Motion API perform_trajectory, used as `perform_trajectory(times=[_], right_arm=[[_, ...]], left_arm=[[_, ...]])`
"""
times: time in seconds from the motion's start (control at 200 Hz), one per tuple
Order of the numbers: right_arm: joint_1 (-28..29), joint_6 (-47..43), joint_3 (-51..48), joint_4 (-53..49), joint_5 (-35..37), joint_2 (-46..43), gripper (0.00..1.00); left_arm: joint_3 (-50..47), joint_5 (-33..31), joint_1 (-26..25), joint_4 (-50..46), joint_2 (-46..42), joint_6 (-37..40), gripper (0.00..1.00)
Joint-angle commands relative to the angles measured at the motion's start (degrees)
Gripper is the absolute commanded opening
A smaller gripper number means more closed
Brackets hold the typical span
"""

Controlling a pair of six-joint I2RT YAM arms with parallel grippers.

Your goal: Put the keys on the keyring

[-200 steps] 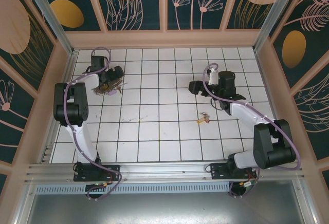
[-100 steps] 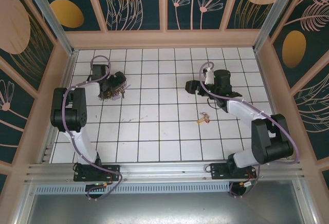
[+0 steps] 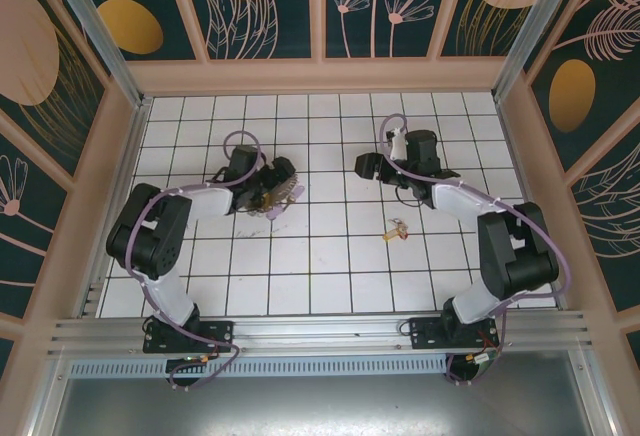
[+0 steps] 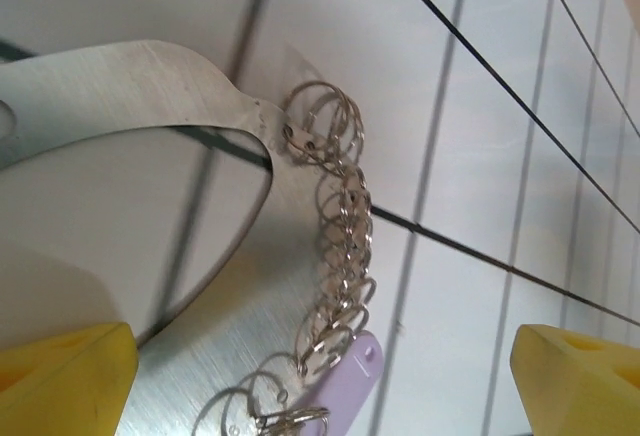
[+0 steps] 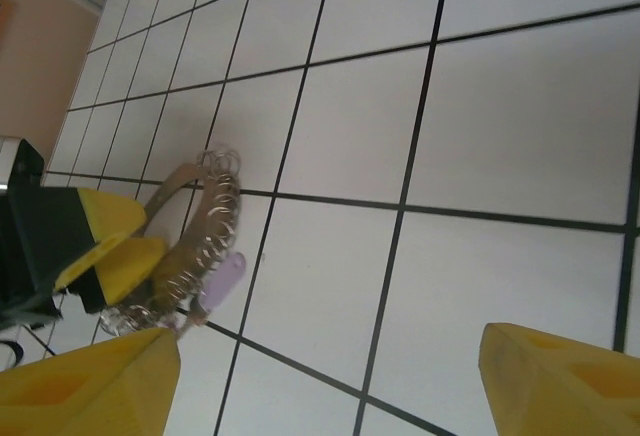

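Note:
The keyring (image 3: 272, 196) is a flat brushed-metal band (image 4: 230, 296) fringed with many small silver rings (image 4: 340, 216) and a lilac tag (image 4: 345, 386). It lies left of centre between the fingers of my left gripper (image 3: 280, 184), close to the left fingertip (image 4: 70, 376). That gripper (image 4: 320, 341) is open, and bare tile separates the tag from its right fingertip (image 4: 585, 381). The keys (image 3: 398, 229), a tiny gold-and-red bunch, lie on the floor right of centre. My right gripper (image 3: 365, 167) hovers open and empty behind them, facing the keyring (image 5: 205, 226).
The white tiled floor (image 3: 320, 266) is boxed in by tan-framed dark walls (image 3: 320, 76) on three sides. Both arm bases sit on the near rail (image 3: 320, 331). About two tiles of floor separate the two grippers.
My left gripper swept right towards the centre, and the keyring came along with it. The right gripper shifted slightly left and back, its fingers narrowing a little. The keys stayed put.

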Motion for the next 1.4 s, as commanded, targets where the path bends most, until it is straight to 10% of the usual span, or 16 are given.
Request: perform_trajectory(times=[0.0, 0.4, 0.701, 1.391], right_arm=[[1.0, 2.0, 2.0, -0.8, -3.6, 2.2, 0.73], [6.6, 4.2, 11.0, -3.9, -8.0, 14.0, 0.63], [10.4, 6.7, 22.7, -6.9, -9.8, 25.2, 0.56], [13.4, 12.2, 32.1, -13.1, -6.4, 35.3, 0.52]], left_arm=[[-0.8, -1.1, -4.8, 4.1, -0.3, -7.9, 0.95], [-1.7, -18.6, -8.4, -5.4, -13.3, 0.0, 0.96], [-6.9, -11.8, 1.1, -5.3, -14.3, 2.7, 0.92], [-3.2, -1.1, 1.5, -5.2, -2.0, 8.2, 0.78]])
